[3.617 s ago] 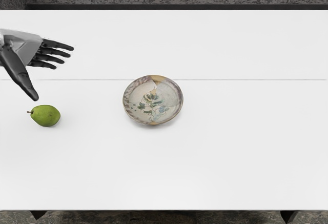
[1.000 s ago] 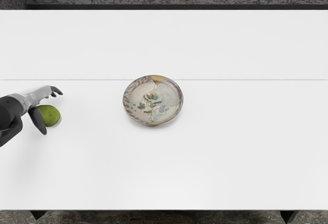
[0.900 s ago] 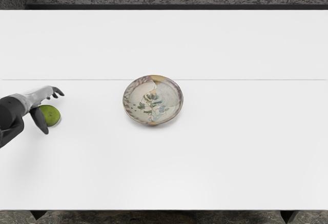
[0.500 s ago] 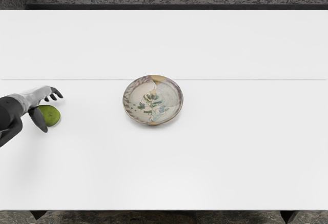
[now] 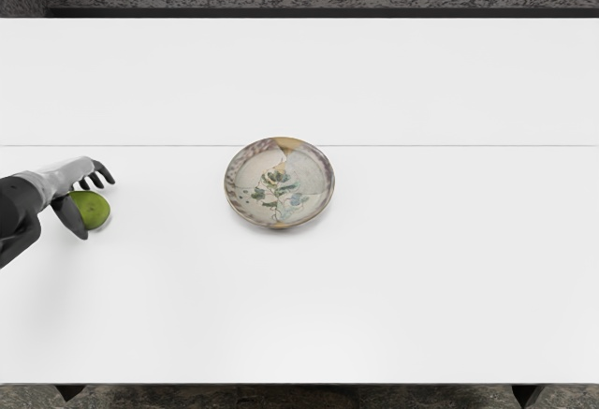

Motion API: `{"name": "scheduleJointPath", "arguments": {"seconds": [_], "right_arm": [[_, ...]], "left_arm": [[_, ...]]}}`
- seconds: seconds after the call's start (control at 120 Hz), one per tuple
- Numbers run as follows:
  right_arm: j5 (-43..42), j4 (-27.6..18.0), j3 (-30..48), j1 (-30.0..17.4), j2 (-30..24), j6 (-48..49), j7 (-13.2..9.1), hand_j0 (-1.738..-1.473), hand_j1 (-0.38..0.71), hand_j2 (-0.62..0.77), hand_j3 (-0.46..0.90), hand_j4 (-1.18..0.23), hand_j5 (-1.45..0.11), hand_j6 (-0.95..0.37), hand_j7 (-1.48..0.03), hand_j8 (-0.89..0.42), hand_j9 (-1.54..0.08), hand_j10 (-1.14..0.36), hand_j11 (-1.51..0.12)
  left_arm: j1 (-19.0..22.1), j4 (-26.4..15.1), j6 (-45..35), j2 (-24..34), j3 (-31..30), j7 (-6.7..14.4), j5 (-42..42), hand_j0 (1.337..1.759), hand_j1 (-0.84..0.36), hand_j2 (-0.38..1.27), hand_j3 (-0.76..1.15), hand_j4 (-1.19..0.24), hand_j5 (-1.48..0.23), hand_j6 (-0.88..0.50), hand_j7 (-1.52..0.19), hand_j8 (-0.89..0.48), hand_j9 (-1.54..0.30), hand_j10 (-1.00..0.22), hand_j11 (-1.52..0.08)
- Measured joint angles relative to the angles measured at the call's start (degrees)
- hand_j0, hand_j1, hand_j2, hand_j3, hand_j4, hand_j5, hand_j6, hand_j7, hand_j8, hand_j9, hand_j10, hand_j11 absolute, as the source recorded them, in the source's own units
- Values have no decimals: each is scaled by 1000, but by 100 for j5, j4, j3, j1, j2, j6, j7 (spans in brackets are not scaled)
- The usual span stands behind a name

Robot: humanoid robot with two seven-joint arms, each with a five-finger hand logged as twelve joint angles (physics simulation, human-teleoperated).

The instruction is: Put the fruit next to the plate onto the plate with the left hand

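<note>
White table (image 5: 374, 287): left hand (image 5: 67, 186) low at left edge, fingers and thumb clasping green pear (image 5: 96, 209); plate (image 5: 231, 184) well apart.

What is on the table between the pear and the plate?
Nothing. In the head view, the stretch of table between the pear and the plate is bare white surface.

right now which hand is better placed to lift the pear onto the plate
Left. The left hand has its fingers around the pear near the left edge of the table, with the plate to the pear's right. No right arm shows.
</note>
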State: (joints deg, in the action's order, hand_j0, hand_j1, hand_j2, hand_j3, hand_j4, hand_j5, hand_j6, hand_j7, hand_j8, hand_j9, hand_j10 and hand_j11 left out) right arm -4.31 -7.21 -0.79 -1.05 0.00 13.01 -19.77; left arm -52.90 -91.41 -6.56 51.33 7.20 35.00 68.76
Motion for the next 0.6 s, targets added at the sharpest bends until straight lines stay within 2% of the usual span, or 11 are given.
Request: {"name": "scheduleJointPath", "arguments": {"seconds": [0.383,0.6], "right_arm": [[-5,0,0,0,0,0,0,-1658,-349,0,0,0,0,0,0,0,0,0,0],[-8,0,0,2,0,0,1,-1658,-349,0,0,0,0,0,0,0,0,0,0]], "left_arm": [[9,0,23,0,0,0,-30,1657,-194,118,0,-477,-620,-478,-619,-478,-619,-477,-618],[0,0,31,9,0,-1,-45,1657,-220,183,0,-522,-681,-466,-682,-476,-681,-521,-681]]}}
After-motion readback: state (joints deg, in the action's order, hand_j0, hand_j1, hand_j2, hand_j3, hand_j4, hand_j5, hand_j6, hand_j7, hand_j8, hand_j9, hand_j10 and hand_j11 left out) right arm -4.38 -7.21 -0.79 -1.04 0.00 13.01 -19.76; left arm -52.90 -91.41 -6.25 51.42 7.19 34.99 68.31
